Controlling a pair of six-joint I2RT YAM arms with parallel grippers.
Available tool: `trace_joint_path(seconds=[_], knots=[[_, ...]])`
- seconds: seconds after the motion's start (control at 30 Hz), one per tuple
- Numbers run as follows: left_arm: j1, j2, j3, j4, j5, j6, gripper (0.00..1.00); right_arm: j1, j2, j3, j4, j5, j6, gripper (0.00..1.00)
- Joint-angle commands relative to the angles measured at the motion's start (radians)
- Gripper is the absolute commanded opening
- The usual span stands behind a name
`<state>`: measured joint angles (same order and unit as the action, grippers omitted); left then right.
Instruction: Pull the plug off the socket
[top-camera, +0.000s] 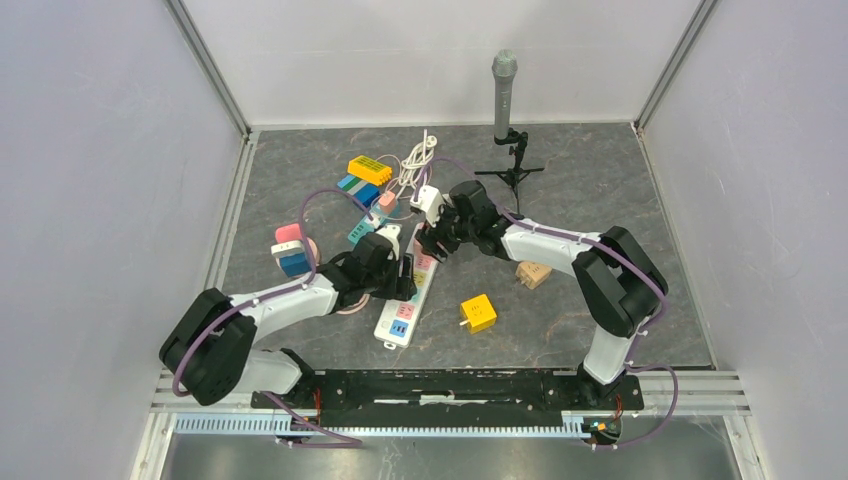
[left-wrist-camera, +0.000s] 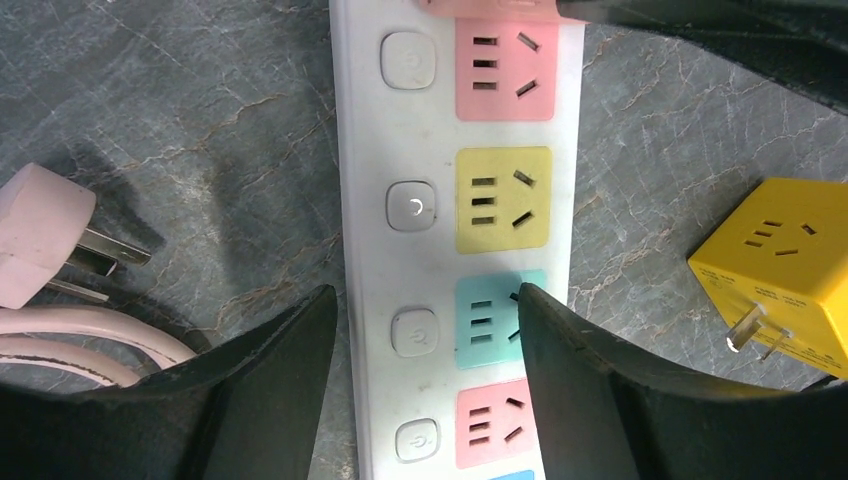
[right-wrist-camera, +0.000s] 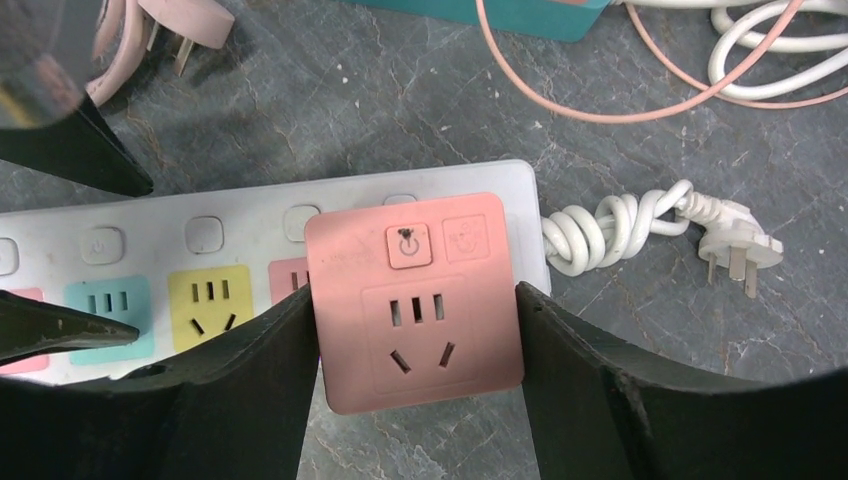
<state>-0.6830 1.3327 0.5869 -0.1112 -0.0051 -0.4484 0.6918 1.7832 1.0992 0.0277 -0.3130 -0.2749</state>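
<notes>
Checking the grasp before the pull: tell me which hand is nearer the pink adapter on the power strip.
Right. The right hand has a finger against each side of the pink adapter. The left hand sits farther down the power strip, over its teal socket.

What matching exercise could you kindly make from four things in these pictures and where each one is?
Things:
1 pink adapter
2 yellow cube
3 power strip
4 microphone

Places:
A upright at the back
B lying loose, right of the strip
C between the fingers of the right gripper
D beneath the open left gripper

Pairs: 1-C, 2-B, 3-D, 4-A.
</notes>
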Motion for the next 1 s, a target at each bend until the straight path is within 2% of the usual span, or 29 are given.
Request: trace_joint_path(seconds=[0.0, 0.27, 0.37, 0.6, 0.77, 0.97], knots=[[-0.004, 0.046, -0.004, -0.067, -0.044, -0.008, 0.72, 0.0, -0.019, -0.018, 0.028, 0.009, -0.031, 0.73], [-0.007, 0.071, 0.005, -0.095, -0.036, -0.018, 0.65, 0.0, -0.017, -0.025, 0.042, -0.004, -0.022, 0.62], [-0.007, 0.075, 0.0, -0.101, -0.037, -0.029, 0.65, -0.001, -0.028, -0.051, 0.105, -0.002, 0.014, 0.52], [-0.007, 0.086, -0.005, -0.111, -0.041, -0.037, 0.64, 0.0, -0.098, -0.15, 0.287, -0.022, 0.088, 0.36], [-0.007, 0.109, -0.005, -0.111, -0.036, -0.043, 0.64, 0.0, -0.098, -0.112, 0.306, -0.079, 0.14, 0.27], [-0.007, 0.129, 0.002, -0.11, -0.03, -0.042, 0.63, 0.0, -0.081, -0.098, 0.326, -0.131, 0.207, 0.04]])
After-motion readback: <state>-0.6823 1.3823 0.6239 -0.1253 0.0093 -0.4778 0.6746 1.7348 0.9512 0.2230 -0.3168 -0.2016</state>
